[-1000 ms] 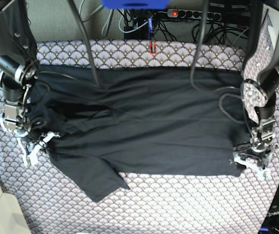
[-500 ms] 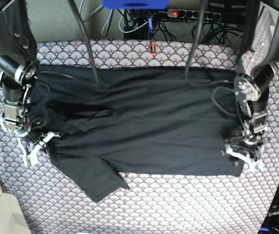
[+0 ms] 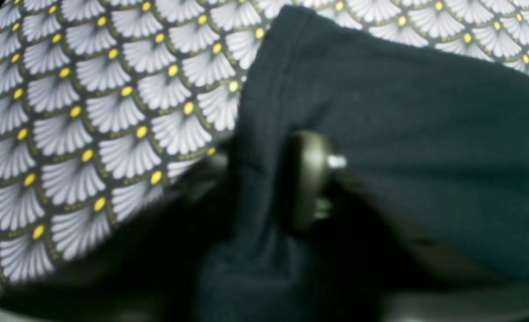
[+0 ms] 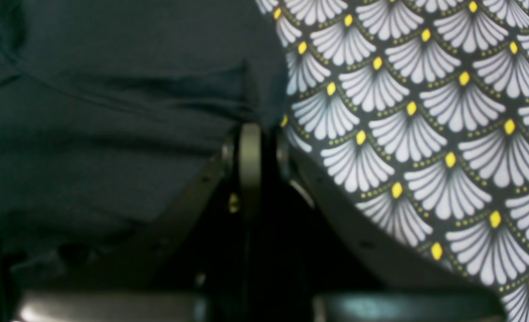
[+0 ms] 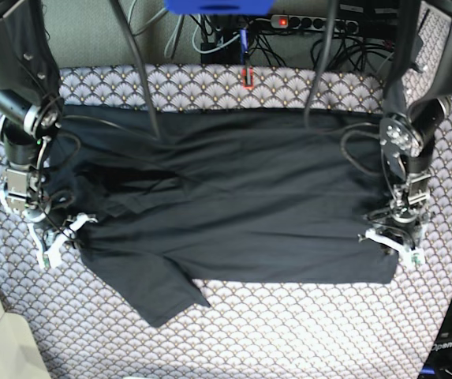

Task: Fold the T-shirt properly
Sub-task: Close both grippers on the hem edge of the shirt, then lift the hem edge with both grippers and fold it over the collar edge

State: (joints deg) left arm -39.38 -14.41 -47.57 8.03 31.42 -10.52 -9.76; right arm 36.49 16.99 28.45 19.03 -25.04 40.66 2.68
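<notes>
1. The T-shirt [image 5: 233,197] lies spread across the middle of the desk [image 5: 304,332], its long axis running from 9 o'clock to 3 o'clock in the base view. The body is mostly flat, with creases toward 9 o'clock.

2. One sleeve [image 5: 151,288] juts out toward 7 o'clock, unfolded. The hem end sits at 3 o'clock.

3. The left gripper [image 5: 391,241] stands over the shirt's corner at about 4 o'clock. In the left wrist view dark cloth [image 3: 380,134] is bunched up around the jaws, and a fold rises off the patterned cover. The jaws are still closing on the T-shirt's edge, though blur hides the exact contact.

4. The right gripper [image 5: 52,237] sits at the shirt's margin near 8 o'clock. In the right wrist view its jaws are pressed together right at the border of cloth and cover [image 4: 403,112]. Whether fabric is pinched between them cannot be told.

5. Progress, as a judgement: early stage. No fold is complete; the shirt lies at full spread with the sleeve out. The end at the left gripper is not yet secured for a first fold.

6. Remaining: tuck the sleeve, fold the body over, square the edges.

7. Cables [image 5: 139,71] hang across the far part of the desk near 12 o'clock.
</notes>
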